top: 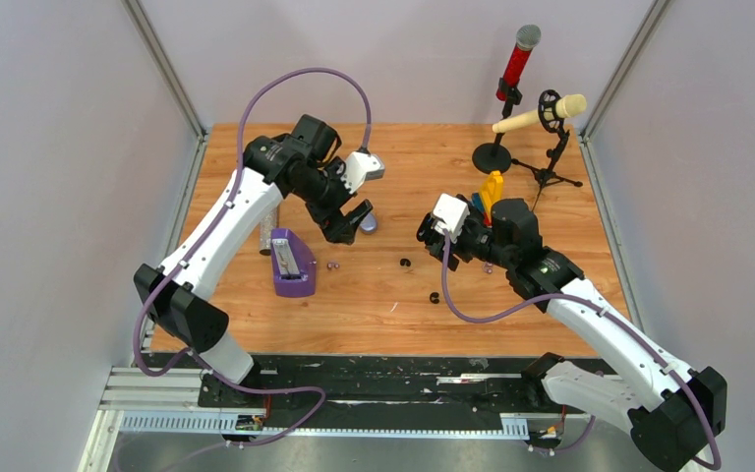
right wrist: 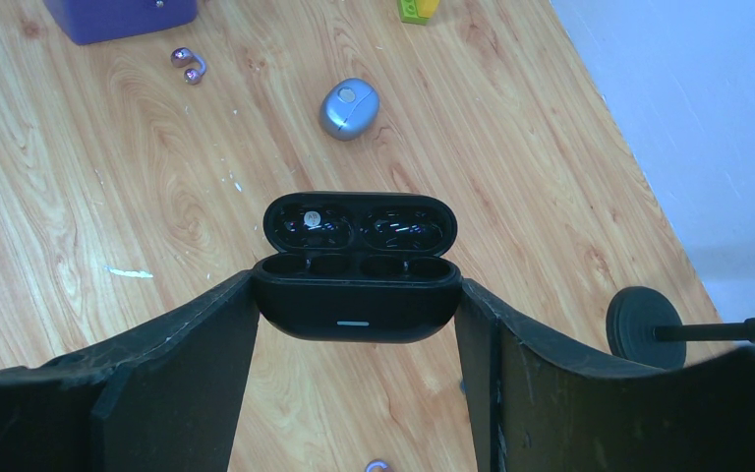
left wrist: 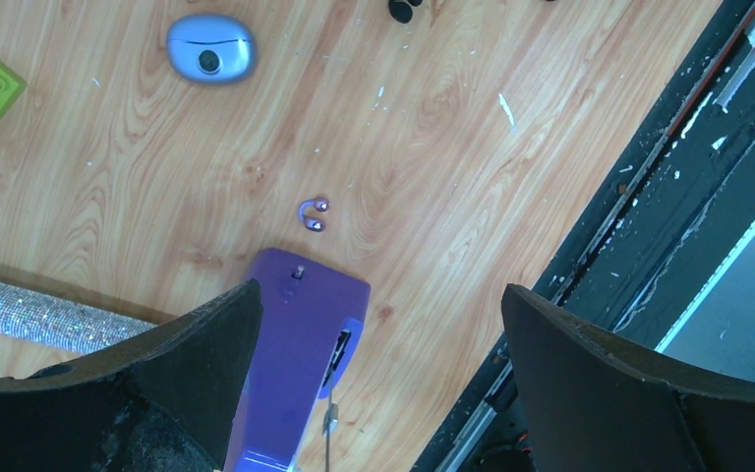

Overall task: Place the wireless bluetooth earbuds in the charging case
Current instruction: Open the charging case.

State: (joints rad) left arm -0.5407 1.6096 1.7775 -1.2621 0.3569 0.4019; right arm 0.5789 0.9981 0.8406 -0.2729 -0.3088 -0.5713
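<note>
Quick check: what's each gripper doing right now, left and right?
Left gripper: open, holding nothing.
Right gripper: closed on the black case, whose lid is open.

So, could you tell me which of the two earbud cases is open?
The black case in the right gripper, lid up and sockets empty; the blue-grey case on the table is shut.

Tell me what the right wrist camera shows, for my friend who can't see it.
The right gripper holds an open black charging case between its two fingers, lid tipped back and slots looking empty. Behind it on the wooden table lie a closed blue-grey case, a purple earbud and the corner of a purple object.
</note>
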